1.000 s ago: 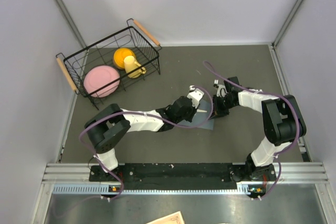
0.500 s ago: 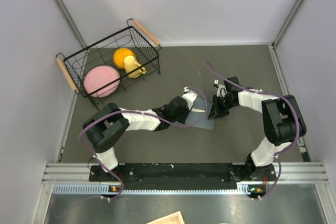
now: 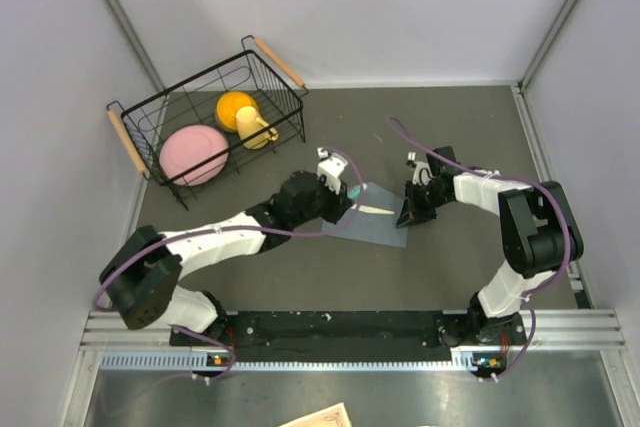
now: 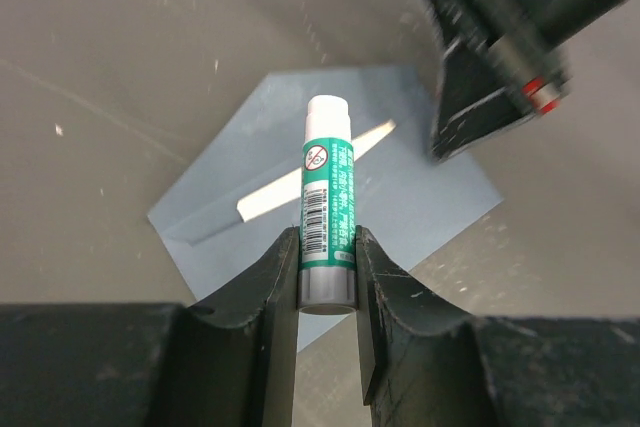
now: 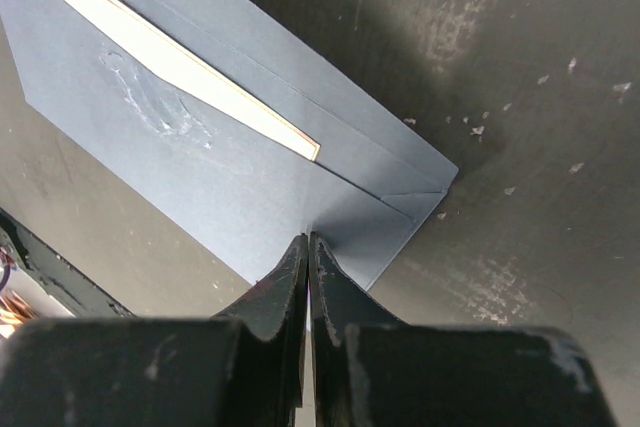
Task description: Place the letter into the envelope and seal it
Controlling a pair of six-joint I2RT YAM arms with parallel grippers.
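Note:
The blue-grey envelope (image 3: 372,219) lies flat on the dark table with its flap open. The cream letter (image 5: 190,77) sits inside it, only a thin strip of its edge showing (image 4: 270,197). My left gripper (image 4: 327,247) is shut on a white-and-green glue stick (image 4: 326,202), held above the envelope's left side (image 3: 350,190). My right gripper (image 5: 308,242) is shut, its tips resting on the envelope (image 5: 200,177) near its right corner (image 3: 408,215). A glossy smear shows on the flap near the letter's edge.
A black wire basket (image 3: 150,117) with wooden handles stands at the back left, holding a pink plate (image 3: 193,154) and a yellow cup (image 3: 243,114). Grey walls close in the table on three sides.
My left arm has drawn back to the left with the glue stick, uncovering more of the envelope. The right gripper has stayed in place on the envelope.

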